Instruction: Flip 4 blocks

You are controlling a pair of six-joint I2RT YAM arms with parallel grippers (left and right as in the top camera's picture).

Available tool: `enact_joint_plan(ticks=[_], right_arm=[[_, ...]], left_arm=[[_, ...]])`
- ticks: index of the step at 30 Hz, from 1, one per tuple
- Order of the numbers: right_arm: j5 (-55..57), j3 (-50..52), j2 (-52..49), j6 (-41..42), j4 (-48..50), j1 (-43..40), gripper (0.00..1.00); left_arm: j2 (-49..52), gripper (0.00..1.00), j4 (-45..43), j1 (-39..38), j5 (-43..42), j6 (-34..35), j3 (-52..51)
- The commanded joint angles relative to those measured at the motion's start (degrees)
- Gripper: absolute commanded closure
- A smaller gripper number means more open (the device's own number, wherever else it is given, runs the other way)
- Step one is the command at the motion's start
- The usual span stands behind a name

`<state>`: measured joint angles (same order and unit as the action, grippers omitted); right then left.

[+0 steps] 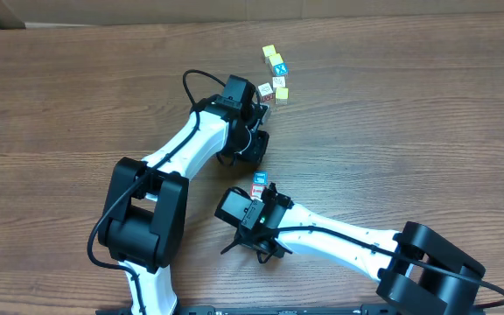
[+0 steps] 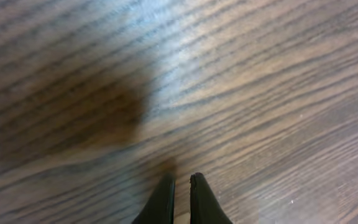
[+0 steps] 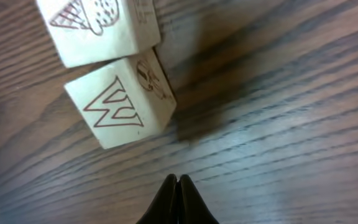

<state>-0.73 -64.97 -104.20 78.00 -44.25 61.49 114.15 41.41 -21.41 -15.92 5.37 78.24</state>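
Our right pincer (image 3: 178, 182) is fully closed, holding nothing, its tip just short of the W block (image 3: 122, 106). Our left pincer (image 2: 180, 182) is closed and empty too.

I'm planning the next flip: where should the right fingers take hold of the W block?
From above, right fingers opened first, pinch the W block across the two flat, parallel side faces that look free; its far face is crowded by the neighbouring block, so avoid that pair.
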Motion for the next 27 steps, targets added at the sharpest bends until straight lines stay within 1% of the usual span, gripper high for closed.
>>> enact_joint_plan(ticks=[1, 9, 14, 17, 27], right_arm=[[-1.55, 1.27, 0.92, 1.75, 1.18, -0.63, 0.96], [-0.66, 1.27, 0.92, 1.79, 3.48, -0.83, 0.96], [0.0, 1.29, 0.9, 3.45, 3.54, -0.83, 0.96], [0.7, 1.29, 0.9, 4.76, 3.54, -0.83, 0.96], [1.7, 2.14, 0.79, 5.4, 5.42, -0.83, 0.96]], left_arm=[[0.61, 0.96, 0.7, -0.44, -1.05, -1.57, -0.24], [0.61, 0.96, 1.88, -0.48, -0.52, -1.57, -0.26], [0.72, 0.96, 1.92, -0.48, -0.52, -1.6, -0.26], [1.33, 0.96, 2.03, -0.48, -0.46, -1.6, -0.37], [3.58, 0.96, 2.03, -0.48, -0.87, -2.25, -0.39]])
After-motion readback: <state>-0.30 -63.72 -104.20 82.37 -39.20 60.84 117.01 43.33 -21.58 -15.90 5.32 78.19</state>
